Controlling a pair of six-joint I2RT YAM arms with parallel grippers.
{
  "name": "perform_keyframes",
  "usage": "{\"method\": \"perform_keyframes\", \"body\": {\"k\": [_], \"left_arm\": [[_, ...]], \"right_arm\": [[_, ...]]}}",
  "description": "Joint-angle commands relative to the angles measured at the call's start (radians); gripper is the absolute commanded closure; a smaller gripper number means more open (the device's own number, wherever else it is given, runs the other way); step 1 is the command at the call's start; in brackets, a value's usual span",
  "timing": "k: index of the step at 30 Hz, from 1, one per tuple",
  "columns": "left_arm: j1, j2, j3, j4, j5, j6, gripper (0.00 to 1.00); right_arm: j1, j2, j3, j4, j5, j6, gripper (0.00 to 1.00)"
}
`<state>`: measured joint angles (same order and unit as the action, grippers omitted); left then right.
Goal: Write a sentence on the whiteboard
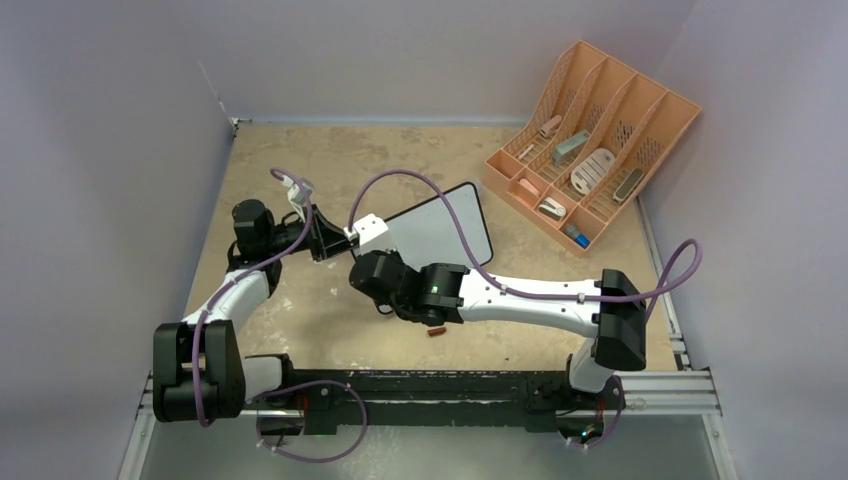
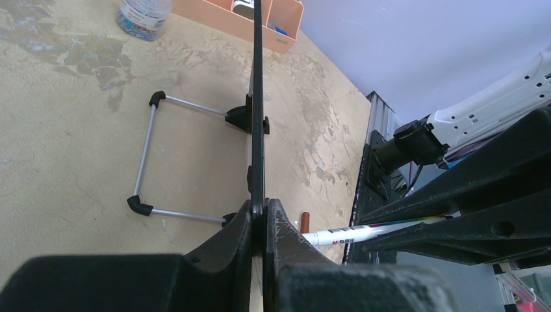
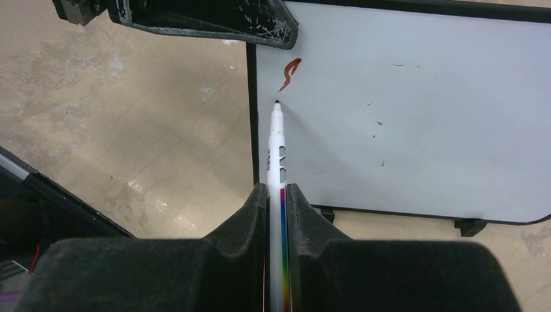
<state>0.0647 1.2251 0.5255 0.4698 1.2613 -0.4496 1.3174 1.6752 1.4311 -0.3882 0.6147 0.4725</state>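
Two arms share this job, as you can see from above. The whiteboard (image 1: 445,228) stands propped near the middle of the table (image 1: 300,160), its right end close beside the peach organizer (image 1: 590,140) at the right. Your left gripper (image 1: 328,238) pinches the board's left edge, presumably to steady it against the push of writing. The right arm (image 1: 530,295) reaches across in front of the board. A small brown piece (image 1: 437,331) lies on the table just below that arm; it may be the marker's cap, but it is too small for you to be sure.

From the left wrist you see the board edge-on, clenched between both fingers, with its wire stand (image 2: 151,156) spread out behind it on the table. That grip makes sense, since the stand alone looks light and likely to slide.

From the right wrist, your right gripper (image 3: 276,195) is clamped on a white marker (image 3: 275,146). The barrel runs along the fingers, so the tip points out at the board's face. The tip sits just under a short reddish-brown stroke (image 3: 290,73) near the board's upper left corner, close beside the left gripper's finger (image 3: 214,19). I judge the sentence barely begun, as nearly all of the white face is bare.
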Motion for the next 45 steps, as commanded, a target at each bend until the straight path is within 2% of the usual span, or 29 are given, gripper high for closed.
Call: {"method": "perform_keyframes", "body": {"k": [1,45], "left_arm": [[-0.017,-0.004,0.017,-0.011,0.018,0.046,1.0],[-0.017,-0.004,0.019,-0.021,0.023,0.053,1.0]], "right_arm": [[0.006,-0.068,0.016,0.02,0.074,0.009,1.0],[0.001,-0.001,0.034,0.106,0.134,-0.041,1.0]]}}
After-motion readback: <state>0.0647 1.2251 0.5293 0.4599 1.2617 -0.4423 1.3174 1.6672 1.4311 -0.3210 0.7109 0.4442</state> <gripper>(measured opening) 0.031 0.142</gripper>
